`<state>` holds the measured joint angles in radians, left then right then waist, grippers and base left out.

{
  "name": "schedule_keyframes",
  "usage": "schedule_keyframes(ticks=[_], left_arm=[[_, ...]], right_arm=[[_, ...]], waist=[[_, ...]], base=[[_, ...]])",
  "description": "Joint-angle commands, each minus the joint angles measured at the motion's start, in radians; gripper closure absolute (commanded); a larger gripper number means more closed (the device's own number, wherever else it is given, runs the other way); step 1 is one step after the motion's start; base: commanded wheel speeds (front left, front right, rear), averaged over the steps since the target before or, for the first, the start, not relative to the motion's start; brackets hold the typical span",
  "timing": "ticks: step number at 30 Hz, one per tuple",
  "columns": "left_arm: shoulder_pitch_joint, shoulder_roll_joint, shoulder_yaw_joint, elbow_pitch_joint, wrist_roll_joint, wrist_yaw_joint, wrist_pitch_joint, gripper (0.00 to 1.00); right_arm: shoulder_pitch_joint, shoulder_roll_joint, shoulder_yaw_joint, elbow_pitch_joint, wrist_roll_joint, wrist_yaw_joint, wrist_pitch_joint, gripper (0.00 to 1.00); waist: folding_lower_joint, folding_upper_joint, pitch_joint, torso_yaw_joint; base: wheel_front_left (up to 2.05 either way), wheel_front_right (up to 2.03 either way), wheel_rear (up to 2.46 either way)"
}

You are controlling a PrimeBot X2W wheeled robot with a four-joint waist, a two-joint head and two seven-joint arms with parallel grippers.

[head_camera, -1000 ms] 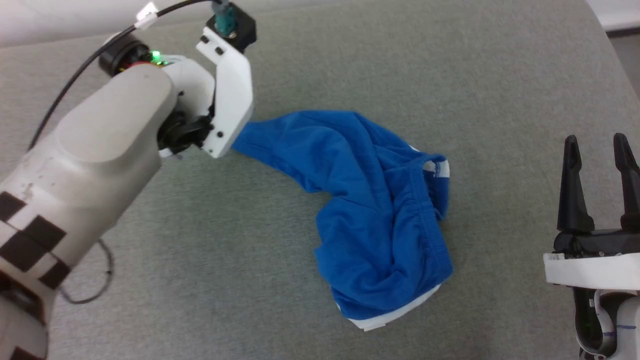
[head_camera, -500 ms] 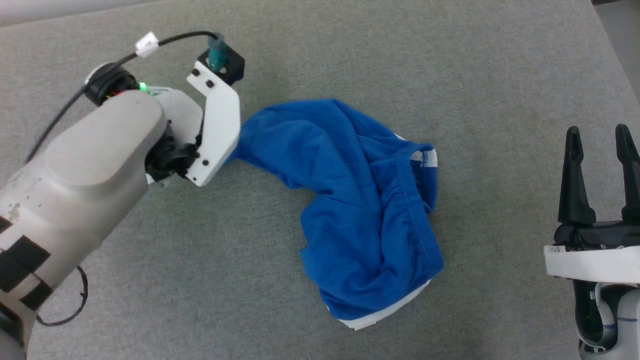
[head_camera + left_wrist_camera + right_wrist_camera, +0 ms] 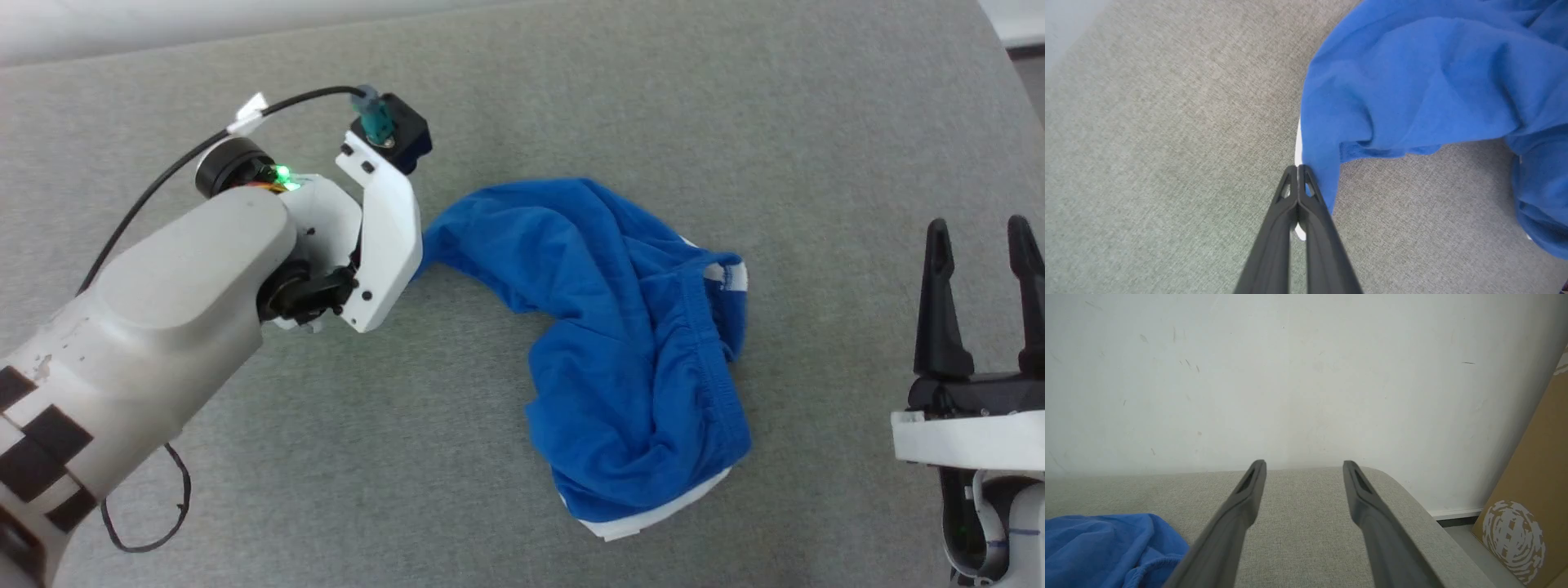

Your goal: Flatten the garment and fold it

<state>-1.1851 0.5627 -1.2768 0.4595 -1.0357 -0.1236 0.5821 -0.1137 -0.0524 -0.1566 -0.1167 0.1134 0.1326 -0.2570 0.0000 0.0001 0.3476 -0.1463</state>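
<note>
Tightly closed left fingers (image 3: 1316,220), pinching garment (image 3: 1412,81) edge

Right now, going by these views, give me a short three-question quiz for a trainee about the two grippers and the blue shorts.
1. True or false: the right gripper is shut on the garment.
2. The left gripper is: A, open above the cloth; B, shut on an edge of the garment; C, resting on the waistband.
3. In one word, is the garment flat or bunched on the grey surface?
Key: 1, false; its fingers stand apart, clear of the cloth. 2, B. 3, bunched.
</note>
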Motion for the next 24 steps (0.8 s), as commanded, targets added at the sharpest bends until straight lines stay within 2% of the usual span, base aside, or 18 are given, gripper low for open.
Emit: schedule_keyframes(ticks=[1, 5, 11, 12, 13, 19, 24], left_arm=[[0.023, 0.015, -0.003, -0.009, -0.01, -0.007, -0.021, 1.0], [0.06, 0.061, -0.003, -0.026, -0.016, -0.007, -0.059, 1.0], [0.09, 0.093, -0.003, -0.031, -0.014, -0.007, -0.098, 1.0], [0.083, 0.092, 0.002, -0.021, -0.014, -0.007, -0.125, 0.43], [0.074, 0.088, 0.009, -0.012, -0.019, -0.007, -0.15, 0.0], [-0.046, 0.053, 0.015, -0.005, -0.017, -0.007, -0.22, 0.0], [-0.122, 0.019, 0.004, -0.042, -0.011, -0.007, -0.149, 0.0]], right_arm=[[0.013, 0.002, -0.002, 0.002, -0.01, -0.002, -0.005, 0.0], [0.026, 0.002, -0.003, 0.002, -0.016, -0.002, -0.005, 0.0], [0.041, 0.002, -0.002, 0.001, -0.023, -0.002, -0.005, 0.0], [0.044, 0.002, -0.002, 0.001, -0.024, -0.002, -0.005, 0.0], [0.046, 0.002, -0.002, 0.0, -0.025, -0.002, -0.005, 0.0], [0.053, 0.002, -0.001, -0.002, -0.032, -0.002, -0.005, 0.0], [0.048, 0.002, 0.0, -0.005, -0.031, -0.002, -0.005, 0.0]], waist=[[0.0, -0.0001, -0.042, 0.04], [0.0, -0.0001, -0.078, 0.068], [0.0, -0.0001, -0.11, 0.098], [0.0, -0.0001, -0.114, 0.102], [0.0, -0.0001, -0.118, 0.106], [0.0, -0.0001, -0.13, 0.114], [0.0, -0.0001, -0.118, 0.104]], base=[[0.0, 0.0, 0.0], [0.0, 0.0, 0.0], [0.0, 0.0, 0.0], [0.0, 0.0, 0.0], [0.0, 0.0, 0.0], [0.0, 0.0, 0.0], [0.0, 0.0, 0.0]])
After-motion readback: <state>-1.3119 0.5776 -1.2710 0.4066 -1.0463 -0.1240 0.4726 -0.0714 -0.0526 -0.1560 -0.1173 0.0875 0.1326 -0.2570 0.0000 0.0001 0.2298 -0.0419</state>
